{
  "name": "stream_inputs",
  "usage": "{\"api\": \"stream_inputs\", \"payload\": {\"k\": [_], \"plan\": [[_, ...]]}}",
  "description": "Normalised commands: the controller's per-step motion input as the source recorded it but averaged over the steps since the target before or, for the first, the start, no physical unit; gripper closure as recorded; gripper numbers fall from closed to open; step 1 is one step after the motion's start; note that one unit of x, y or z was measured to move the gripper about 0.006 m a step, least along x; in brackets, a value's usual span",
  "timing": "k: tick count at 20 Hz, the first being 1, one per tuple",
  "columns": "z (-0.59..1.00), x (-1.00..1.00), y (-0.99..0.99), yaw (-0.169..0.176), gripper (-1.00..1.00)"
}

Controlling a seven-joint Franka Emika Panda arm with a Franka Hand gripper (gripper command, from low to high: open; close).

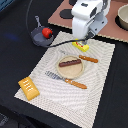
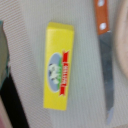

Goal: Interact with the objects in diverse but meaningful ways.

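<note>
Tomato (image 1: 47, 32) in grey pan (image 1: 40, 36), sausage (image 1: 69, 63) on plate (image 1: 64, 71), tool (image 1: 84, 40) over yellow packet (image 2: 58, 72), grip state unclear

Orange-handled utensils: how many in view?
2. The knife lies by the plate rim toward the exterior view's right, near the yellow packet; the fork lies along the plate's near rim. None appears hidden.

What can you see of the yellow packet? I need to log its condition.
The yellow packet is a flat rectangular bar with a printed oval label and a red band along it. It looks intact and lies flat on the pale placemat, directly below the gripper, touching nothing else. A knife lies alongside it, apart.
</note>
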Motion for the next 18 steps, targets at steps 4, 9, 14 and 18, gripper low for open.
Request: {"api": "stream_inputs", "payload": {"k": [4, 9, 14, 18], "plan": [[0.00, 0.01, -0.65, 0.179, -1.00], [0.06, 0.00, -0.50, 0.223, -1.00], [-0.01, 0.00, -0.44, 0.160, -1.00], [-0.11, 0.00, -0.14, 0.126, -1.00]]}}
